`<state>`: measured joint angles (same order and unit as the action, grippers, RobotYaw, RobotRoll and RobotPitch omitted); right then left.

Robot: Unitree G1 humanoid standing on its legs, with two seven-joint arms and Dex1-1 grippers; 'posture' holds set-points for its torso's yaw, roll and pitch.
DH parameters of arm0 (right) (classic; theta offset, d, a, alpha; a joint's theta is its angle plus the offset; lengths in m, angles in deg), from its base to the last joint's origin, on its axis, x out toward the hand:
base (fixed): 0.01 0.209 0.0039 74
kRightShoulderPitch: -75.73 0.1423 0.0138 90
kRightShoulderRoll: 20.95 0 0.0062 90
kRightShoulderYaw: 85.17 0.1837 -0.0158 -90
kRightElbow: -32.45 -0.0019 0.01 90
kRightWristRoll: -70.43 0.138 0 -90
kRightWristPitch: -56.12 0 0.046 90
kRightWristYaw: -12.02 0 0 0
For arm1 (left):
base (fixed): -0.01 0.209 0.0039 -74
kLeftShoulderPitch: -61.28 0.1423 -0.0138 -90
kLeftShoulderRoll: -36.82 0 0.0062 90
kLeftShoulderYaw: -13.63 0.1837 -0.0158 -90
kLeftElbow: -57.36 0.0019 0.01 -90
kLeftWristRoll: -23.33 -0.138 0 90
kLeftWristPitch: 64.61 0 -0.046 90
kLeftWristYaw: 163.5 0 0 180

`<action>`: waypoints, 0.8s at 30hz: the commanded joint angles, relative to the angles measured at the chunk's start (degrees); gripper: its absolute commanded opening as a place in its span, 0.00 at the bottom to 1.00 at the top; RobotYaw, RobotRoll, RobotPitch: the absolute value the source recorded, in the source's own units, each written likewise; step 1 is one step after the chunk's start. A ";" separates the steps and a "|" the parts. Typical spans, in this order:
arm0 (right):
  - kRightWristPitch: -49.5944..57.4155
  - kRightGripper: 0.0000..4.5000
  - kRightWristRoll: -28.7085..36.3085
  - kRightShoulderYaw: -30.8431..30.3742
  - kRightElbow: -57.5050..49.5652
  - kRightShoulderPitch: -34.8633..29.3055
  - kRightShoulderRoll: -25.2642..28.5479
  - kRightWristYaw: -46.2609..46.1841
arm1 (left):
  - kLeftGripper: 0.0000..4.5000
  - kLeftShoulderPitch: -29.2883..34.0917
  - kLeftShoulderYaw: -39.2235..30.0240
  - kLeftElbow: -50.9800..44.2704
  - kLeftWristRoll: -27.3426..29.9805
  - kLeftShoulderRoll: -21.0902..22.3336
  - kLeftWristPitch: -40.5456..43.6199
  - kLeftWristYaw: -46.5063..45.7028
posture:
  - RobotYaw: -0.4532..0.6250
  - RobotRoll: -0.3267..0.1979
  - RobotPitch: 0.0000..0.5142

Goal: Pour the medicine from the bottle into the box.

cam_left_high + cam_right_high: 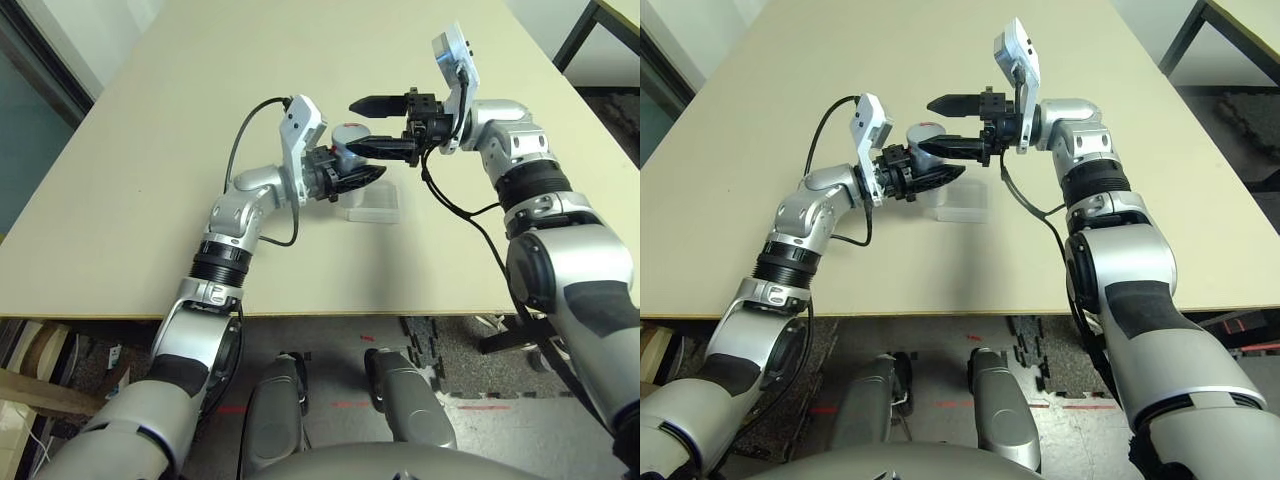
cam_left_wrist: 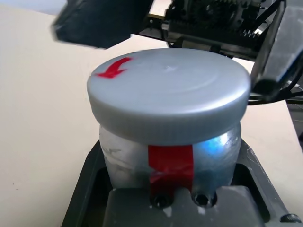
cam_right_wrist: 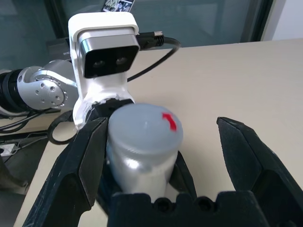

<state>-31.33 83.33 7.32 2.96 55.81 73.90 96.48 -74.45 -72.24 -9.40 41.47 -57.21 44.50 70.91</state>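
My left gripper (image 1: 362, 177) is shut on the bottle (image 1: 349, 139), a small whitish-silver cylinder with red tape on its side, and holds it above the table. A grey screw cap (image 2: 168, 97) with a red arrow mark sits on the bottle. My right gripper (image 1: 352, 126) is open, with one black finger on each side of the cap (image 3: 144, 125), not touching it. The box (image 1: 375, 206), a shallow clear plastic tray, lies on the table just beyond and below the left gripper. The medicine is hidden.
The beige table (image 1: 150, 180) stretches wide to the left and far side; its near edge (image 1: 330, 316) runs below both elbows. A black cable (image 1: 240, 135) loops from my left wrist. Another table's dark legs (image 1: 575, 35) stand at the far right.
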 commanded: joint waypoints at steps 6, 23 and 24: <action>0.52 1.00 -0.71 1.83 1.81 -1.46 6.30 -2.15 | 0.58 1.10 0.99 -2.77 0.67 -0.15 -0.76 3.24 | 0.22 0.62 0.33; 4.82 1.00 0.80 1.87 -2.55 -3.42 5.93 3.33 | 0.58 0.19 0.77 -1.29 0.36 0.17 -1.17 3.41 | 0.22 0.62 0.34; 5.11 1.00 0.93 1.87 -3.02 -3.69 5.82 3.47 | 0.58 0.13 0.75 -1.22 0.34 0.18 -1.24 3.41 | 0.22 0.62 0.34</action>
<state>-26.82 83.39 9.03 1.26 52.68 79.83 99.27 -73.77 -71.54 -11.24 41.63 -57.17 43.89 73.69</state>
